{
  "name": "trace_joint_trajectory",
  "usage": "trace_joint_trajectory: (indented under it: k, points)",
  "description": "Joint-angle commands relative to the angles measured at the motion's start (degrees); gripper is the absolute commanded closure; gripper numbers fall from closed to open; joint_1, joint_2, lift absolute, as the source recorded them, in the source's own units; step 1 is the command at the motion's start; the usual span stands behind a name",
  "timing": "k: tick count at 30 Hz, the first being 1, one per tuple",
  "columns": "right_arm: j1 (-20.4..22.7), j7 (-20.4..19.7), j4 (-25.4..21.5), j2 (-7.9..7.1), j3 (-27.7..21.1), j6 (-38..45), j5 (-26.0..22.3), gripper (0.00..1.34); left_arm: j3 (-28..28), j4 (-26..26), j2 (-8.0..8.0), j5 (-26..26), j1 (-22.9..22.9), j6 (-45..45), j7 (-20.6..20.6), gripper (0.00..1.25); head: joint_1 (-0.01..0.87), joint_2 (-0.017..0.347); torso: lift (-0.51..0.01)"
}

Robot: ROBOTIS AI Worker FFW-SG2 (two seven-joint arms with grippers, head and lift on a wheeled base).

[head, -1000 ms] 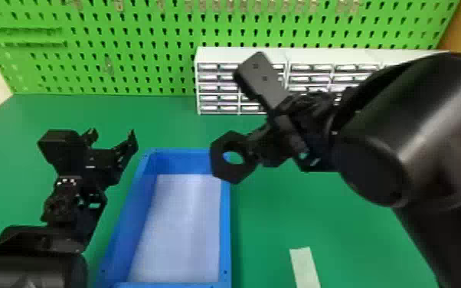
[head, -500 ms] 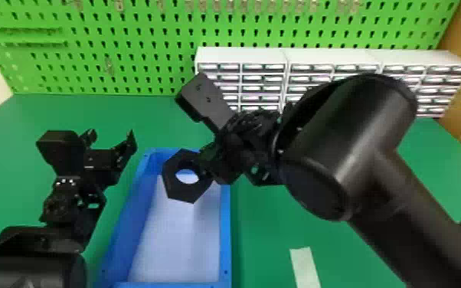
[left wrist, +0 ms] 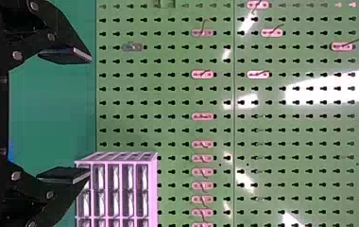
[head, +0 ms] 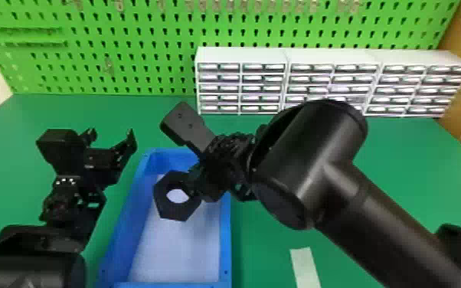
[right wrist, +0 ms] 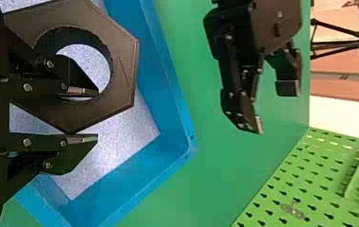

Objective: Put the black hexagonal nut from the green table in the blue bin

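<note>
- While the right claw [head: 192,187] stands over the blue bin [head: 224,245], its fingers are clamped on one side of the black hexagonal nut [head: 176,213].
- Any marking on the small drawer fronts of the white cabinets [head: 241,55] is too small to make out.
- Seen from the right wrist, one finger of the right claw [right wrist: 94,115] passes through the nut's hole and the other lies along its outer edge, with that side of the ring between them.
- Most of the nut, hole included, juts out past the fingers; in the head view it is on the claw's left, above the bin's pale floor [head: 187,252].
- The nut's broad face is turned toward the head camera, and bin floor shows through the hole.
- To the left of the bin is the left claw [head: 111,137], above the green table [head: 268,249]; the left wrist view shows its two fingers wide apart with a gap between.
- A pale strip [head: 305,268] lies on the table to the right of the bin.
- The cabinets stand in a row at the table's back, before a green pegboard [head: 126,57].
</note>
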Motion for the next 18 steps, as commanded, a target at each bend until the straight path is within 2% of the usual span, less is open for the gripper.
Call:
trace_joint_trajectory:
  k: [1, 18]
  points:
    - [-0.15, 0.00, 2.95, 0.35, 1.49, -1.84, -0.02, 1.01, 0.00, 0.00, 0.05, 0.15, -0.07, 0.00, 0.00, 0.41, 0.686, 0.052, -0.097]
    - [0.02, 1.41, 9.19, 1.06, 4.74, -7.38, -0.89, 1.01, -0.09, 0.00, 0.05, 0.15, -0.07, 0.00, 0.00, 0.41, 0.686, 0.052, -0.097]
